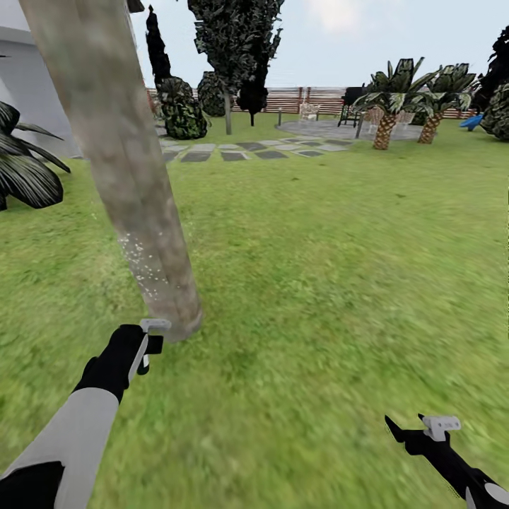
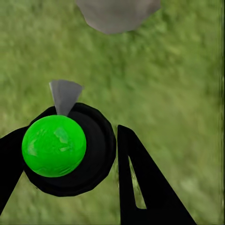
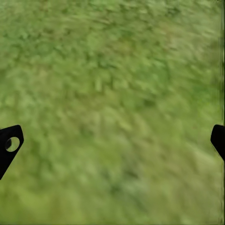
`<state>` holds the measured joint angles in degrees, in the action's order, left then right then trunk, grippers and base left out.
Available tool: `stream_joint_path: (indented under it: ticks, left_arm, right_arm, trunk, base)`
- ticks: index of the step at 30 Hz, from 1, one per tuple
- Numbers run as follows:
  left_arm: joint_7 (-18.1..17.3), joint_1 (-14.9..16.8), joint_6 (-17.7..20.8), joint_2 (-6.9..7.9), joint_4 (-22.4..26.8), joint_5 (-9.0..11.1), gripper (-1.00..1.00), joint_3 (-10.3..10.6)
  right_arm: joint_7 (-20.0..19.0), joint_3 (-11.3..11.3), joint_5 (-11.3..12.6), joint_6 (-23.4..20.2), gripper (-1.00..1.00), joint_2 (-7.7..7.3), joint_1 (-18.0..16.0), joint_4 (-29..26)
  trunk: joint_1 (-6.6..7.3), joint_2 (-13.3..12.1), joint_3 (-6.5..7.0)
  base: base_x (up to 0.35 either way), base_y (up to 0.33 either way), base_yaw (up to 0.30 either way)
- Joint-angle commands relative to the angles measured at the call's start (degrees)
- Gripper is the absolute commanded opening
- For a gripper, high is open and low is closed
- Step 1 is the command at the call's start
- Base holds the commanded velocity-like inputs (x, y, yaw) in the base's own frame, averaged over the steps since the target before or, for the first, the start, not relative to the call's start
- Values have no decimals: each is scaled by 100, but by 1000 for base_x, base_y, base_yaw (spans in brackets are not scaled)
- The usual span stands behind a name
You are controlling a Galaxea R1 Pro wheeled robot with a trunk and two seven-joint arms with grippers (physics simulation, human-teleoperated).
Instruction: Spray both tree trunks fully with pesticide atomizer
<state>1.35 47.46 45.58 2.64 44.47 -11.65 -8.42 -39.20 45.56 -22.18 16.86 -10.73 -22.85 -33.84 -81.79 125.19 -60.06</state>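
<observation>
- My left gripper (image 2: 70, 154) is clamped on the pesticide atomizer (image 2: 58, 145), right at the tree trunk (image 1: 127, 177) base.
- White specks dot the trunk's lower part.
- My right gripper (image 3: 112, 140) hangs spread wide over grass (image 3: 112, 70), well apart from the trunk.

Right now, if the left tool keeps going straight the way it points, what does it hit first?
Likely the base of the tree trunk. The left tool, shut on the atomizer, sits just short of the trunk's foot, with only grass between. Depth is unclear; angled downward, it may meet grass first.
</observation>
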Motion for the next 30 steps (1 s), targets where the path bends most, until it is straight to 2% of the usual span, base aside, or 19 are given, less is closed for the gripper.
stream_joint_path:
  ticks: [1, 30]
  left_arm:
    - [2, 0, 1, 0, 0, -7, -100, -1]
    - [6, 0, 3, -6, -9, -2, -100, 7]
  right_arm:
    - [0, -1, 0, 1, 100, 0, 0, 0]
    - [0, -4, -6, -7, 100, 9, 0, 2]
  trunk:
    - [0, 0, 0]
    - [0, 0, 0]
  base:
    - [79, -326, 36]
    - [109, -310, 274]
